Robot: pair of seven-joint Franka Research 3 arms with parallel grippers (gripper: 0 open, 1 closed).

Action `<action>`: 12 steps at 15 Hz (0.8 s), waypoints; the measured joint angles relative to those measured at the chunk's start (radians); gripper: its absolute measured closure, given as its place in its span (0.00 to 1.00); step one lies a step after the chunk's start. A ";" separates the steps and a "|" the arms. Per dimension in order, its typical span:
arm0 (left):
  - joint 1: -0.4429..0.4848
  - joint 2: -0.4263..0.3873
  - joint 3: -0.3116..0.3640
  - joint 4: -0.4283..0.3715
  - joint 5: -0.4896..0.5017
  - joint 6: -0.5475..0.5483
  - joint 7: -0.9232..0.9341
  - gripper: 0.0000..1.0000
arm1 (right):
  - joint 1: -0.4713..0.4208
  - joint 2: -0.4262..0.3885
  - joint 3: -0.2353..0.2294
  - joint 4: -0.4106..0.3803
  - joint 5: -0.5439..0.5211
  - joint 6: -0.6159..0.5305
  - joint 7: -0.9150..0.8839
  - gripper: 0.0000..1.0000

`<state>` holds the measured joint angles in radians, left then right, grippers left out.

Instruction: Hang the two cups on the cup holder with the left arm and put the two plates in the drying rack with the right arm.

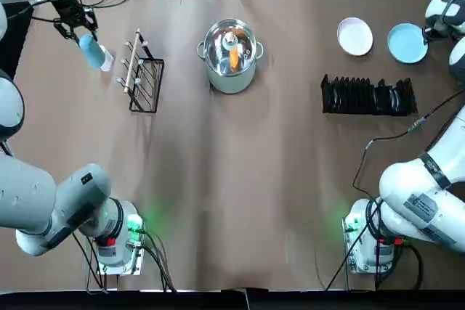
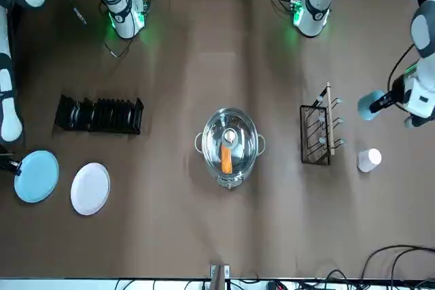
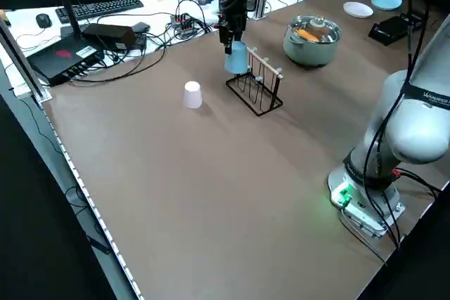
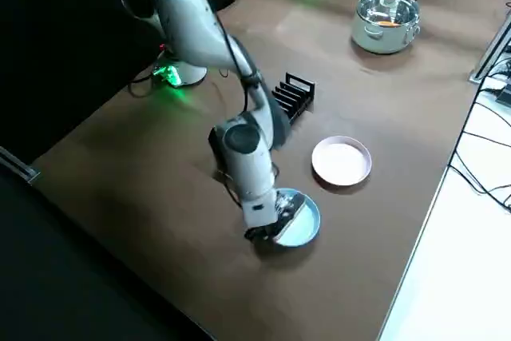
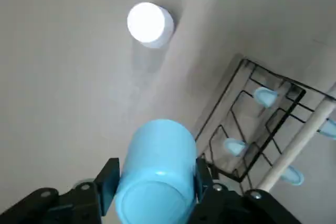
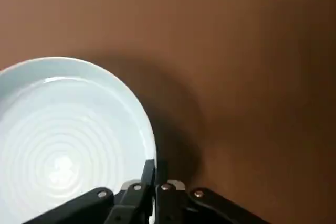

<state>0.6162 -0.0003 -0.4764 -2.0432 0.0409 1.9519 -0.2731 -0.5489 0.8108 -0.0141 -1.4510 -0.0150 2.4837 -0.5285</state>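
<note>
Brown worktop (image 1: 240, 252) is spreading beneath both arms, with a lidded steel pot (image 1: 230, 56) sitting to the right of the left claw, past the cup holder. The left claw (image 5: 157, 169) is pinching the light blue cup (image 5: 156, 174) between its two fingers and holding it above the worktop. The wire-frame cup holder (image 3: 255, 89) is standing just to that claw's right, its white-tipped pegs (image 2: 338, 142) bearing nothing, while the white cup (image 3: 193, 95) is standing on the worktop, lower than the claw and apart from it. The right claw (image 6: 156, 166) is closing on the rim of the light blue plate (image 4: 299, 221), which its shadow suggests is rising slightly off the worktop. The white plate (image 1: 354, 36) is lying to the left of that claw, and the black slotted drying rack (image 1: 369, 96) is waiting to its left and nearer the robot's bases, with no plate in it. Both arms seem to be starting their first placements. Next, the left claw is probably needing to line the cup's mouth up with a peg and slide it on, while the right claw is needing to carry its plate toward the rack, turn it on edge and lower it into a slot.
</note>
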 joint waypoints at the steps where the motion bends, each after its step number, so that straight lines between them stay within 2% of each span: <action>1: 0.000 0.010 -0.016 0.000 0.000 0.000 -0.027 0.37 | 0.011 -0.025 0.000 0.006 0.000 -0.056 -0.051 0.97; 3: -0.003 0.033 -0.037 0.000 0.000 0.004 -0.058 0.37 | 0.032 -0.080 0.000 0.010 -0.011 -0.158 -0.111 0.97; 8: -0.046 0.076 -0.045 0.002 0.000 0.042 -0.128 0.37 | 0.159 -0.252 -0.001 0.018 -0.158 -0.463 -0.112 0.97; 12: -0.062 0.091 -0.045 0.002 0.000 0.066 -0.159 0.37 | 0.291 -0.348 0.000 0.007 -0.383 -0.723 0.012 0.97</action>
<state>0.5544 0.0912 -0.5216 -2.0409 0.0408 2.0177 -0.4325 -0.2584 0.4629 -0.0145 -1.4441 -0.3978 1.7609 -0.5169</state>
